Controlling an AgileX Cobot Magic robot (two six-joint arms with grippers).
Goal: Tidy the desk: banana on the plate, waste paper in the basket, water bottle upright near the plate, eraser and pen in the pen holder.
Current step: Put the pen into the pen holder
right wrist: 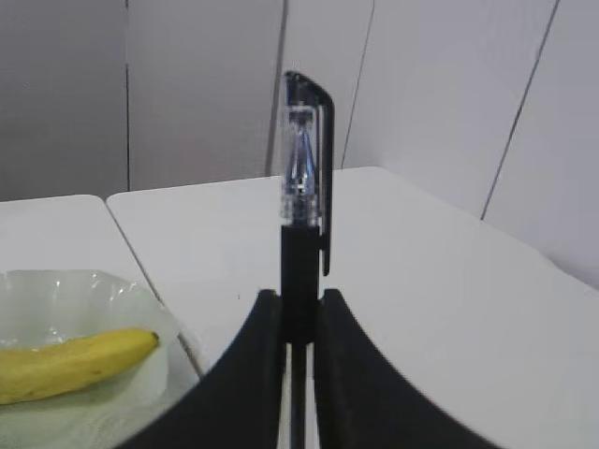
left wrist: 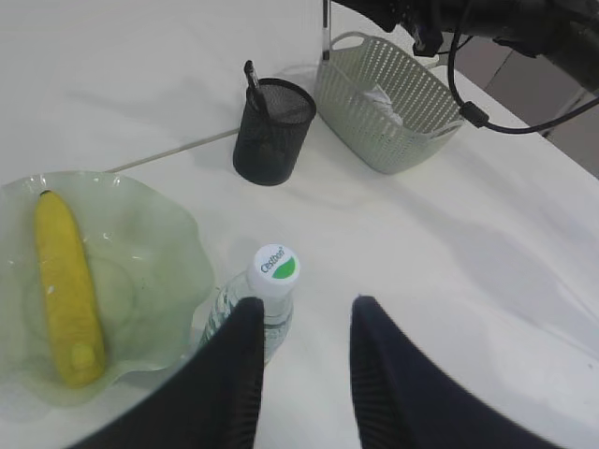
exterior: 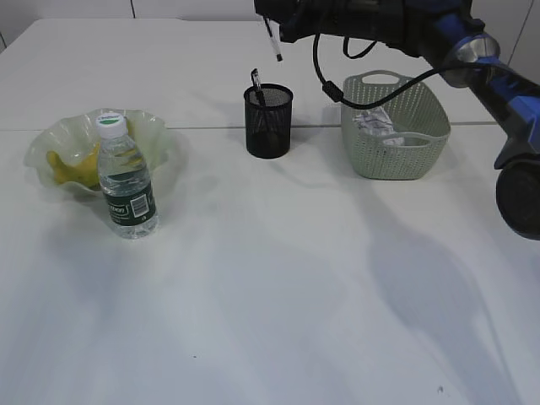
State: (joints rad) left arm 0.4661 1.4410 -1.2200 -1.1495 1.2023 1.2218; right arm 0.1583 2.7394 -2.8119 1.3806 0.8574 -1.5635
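Observation:
My right gripper [exterior: 278,29] is shut on a black pen [right wrist: 304,187] and holds it upright, above and a little behind the black mesh pen holder [exterior: 268,121]. Another dark pen [exterior: 256,84] sticks out of the holder. The water bottle [exterior: 126,177] stands upright in front of the pale green plate [exterior: 160,131], which holds the banana [left wrist: 65,281]. Waste paper [exterior: 375,126] lies in the green basket [exterior: 396,156]. My left gripper [left wrist: 304,313] is open and empty, high above the table and well away from the bottle. The eraser is not visible.
The white table has a seam running across behind the plate and holder. The right arm and its black cable [exterior: 325,80] hang over the basket and holder. The basket also shows in the left wrist view [left wrist: 384,140], beside the holder [left wrist: 271,131].

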